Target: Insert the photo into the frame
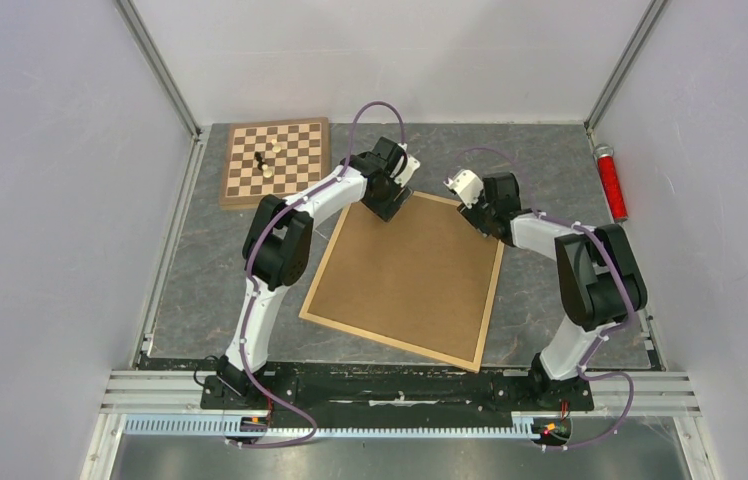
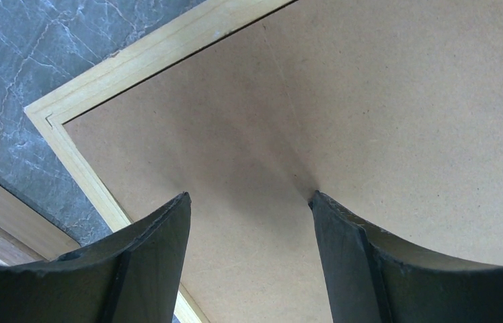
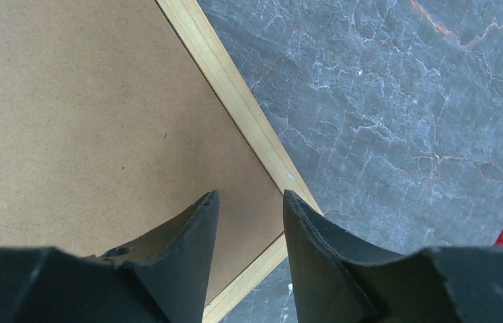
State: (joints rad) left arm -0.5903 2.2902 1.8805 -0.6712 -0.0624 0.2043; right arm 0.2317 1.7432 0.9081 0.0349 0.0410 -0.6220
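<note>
On the grey marbled stone table (image 1: 200, 280), seen from above, the large thin rectangular frame of light natural wood (image 1: 490, 305) lay flat and skewed at the middle. A plain brown fibreboard backing panel (image 1: 405, 275) filled its opening. The left gripper (image 1: 388, 205) hung over the frame's far left corner and the right gripper (image 1: 485, 222) over its far right corner. A square checkered wooden chessboard (image 1: 276, 160) sat at the table's far left corner with a few small chess pieces (image 1: 266, 163) on it. A glittery red cylinder (image 1: 610, 183) lay along the right edge.

From the left wrist, two dark, curved, matte fingers (image 2: 148, 269) stood wide apart with nothing between them, above the smooth, faintly speckled panel. The frame's mitred corner showed pale and narrow to the left, with veined stone beyond it. I could not tell whether the tips touched the panel.

From the right wrist, the dark fingers (image 3: 181, 249) were parted by a moderate gap and held nothing. One tip lay over the panel and the other over the frame's narrow border, just short of its corner. Cracked grey stone spread to the right, and a sliver of the red cylinder showed at the picture's right edge.
</note>
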